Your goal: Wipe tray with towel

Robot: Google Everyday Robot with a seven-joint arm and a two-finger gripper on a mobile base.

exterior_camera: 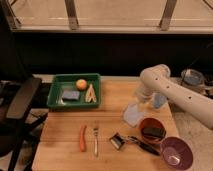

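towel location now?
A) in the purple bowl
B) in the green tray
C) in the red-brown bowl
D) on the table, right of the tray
D: the towel lies flat on the table, outside the tray, with the gripper just over its far edge.
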